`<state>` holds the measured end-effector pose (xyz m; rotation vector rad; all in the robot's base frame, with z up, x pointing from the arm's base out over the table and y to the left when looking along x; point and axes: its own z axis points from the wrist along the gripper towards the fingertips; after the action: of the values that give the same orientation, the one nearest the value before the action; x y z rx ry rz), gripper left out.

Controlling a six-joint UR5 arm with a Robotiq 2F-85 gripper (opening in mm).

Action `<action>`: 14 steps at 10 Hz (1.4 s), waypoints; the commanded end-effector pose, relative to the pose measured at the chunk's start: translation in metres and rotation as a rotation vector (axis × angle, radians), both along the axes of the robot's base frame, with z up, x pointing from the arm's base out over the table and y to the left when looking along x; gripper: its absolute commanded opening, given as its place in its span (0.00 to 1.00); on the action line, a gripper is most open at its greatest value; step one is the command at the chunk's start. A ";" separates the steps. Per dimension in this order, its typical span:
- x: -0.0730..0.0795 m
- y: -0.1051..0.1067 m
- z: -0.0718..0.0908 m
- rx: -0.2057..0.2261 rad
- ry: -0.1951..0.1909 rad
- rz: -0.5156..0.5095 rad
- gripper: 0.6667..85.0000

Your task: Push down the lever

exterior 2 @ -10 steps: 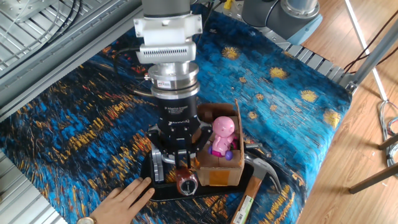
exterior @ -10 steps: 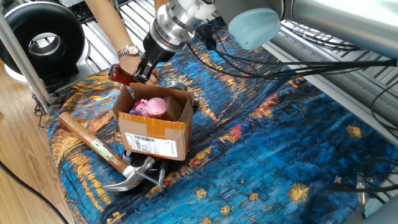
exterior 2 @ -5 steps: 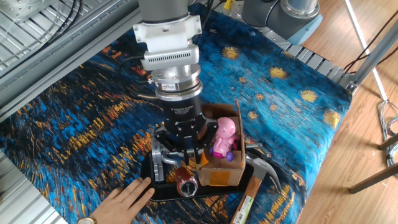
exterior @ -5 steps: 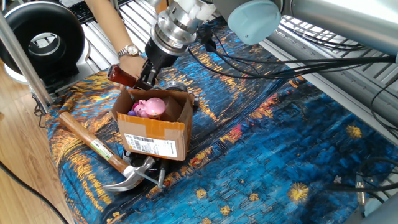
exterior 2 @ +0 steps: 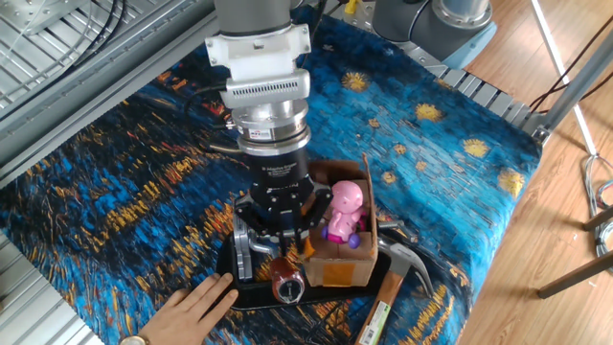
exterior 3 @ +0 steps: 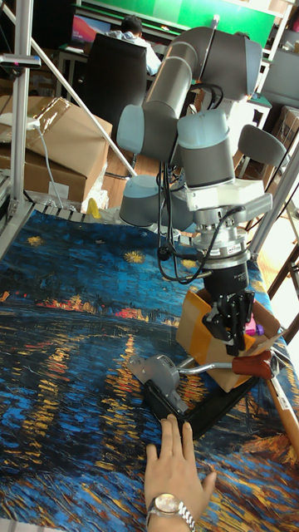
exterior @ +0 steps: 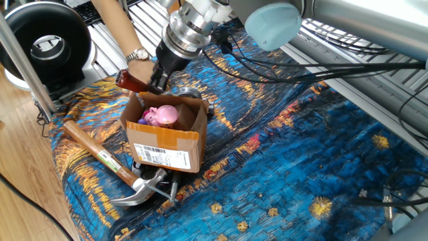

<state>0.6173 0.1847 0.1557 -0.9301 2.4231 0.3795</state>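
The lever's dark-red sleeve (exterior: 130, 81) points up and to the left beside the cardboard box. In the other fixed view the sleeve (exterior 2: 285, 281) faces the camera. In the tall fixed view its metal bar (exterior 3: 209, 364) runs from a grey pivot (exterior 3: 158, 371) to the sleeve (exterior 3: 252, 366). My gripper (exterior: 156, 84) hangs just above the bar near the sleeve, with the fingers slightly apart and nothing held. It shows from above in the other fixed view (exterior 2: 284, 243) and from the side in the tall fixed view (exterior 3: 234, 334).
A person's hand (exterior 3: 174, 470) presses on the lever's black base (exterior 3: 208, 409). A cardboard box (exterior: 167, 137) holding a pink toy (exterior: 162, 115) stands right beside the lever. A wooden-handled claw hammer (exterior: 100, 157) lies in front of the box near the table edge.
My gripper has come down slightly and shifted a little toward the bar. The lever, the box and the hand stay in place.
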 end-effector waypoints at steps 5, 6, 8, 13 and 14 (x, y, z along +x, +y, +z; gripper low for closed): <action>0.036 0.007 0.002 0.072 -0.043 -0.114 0.33; 0.038 0.014 0.000 0.065 -0.032 -0.130 0.25; 0.042 0.021 -0.005 0.020 -0.009 -0.172 0.19; 0.054 0.032 -0.034 0.019 -0.009 -0.141 0.21; 0.053 0.030 -0.036 0.009 -0.001 -0.141 0.21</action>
<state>0.6676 0.2130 0.1267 -0.7529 2.4534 0.3379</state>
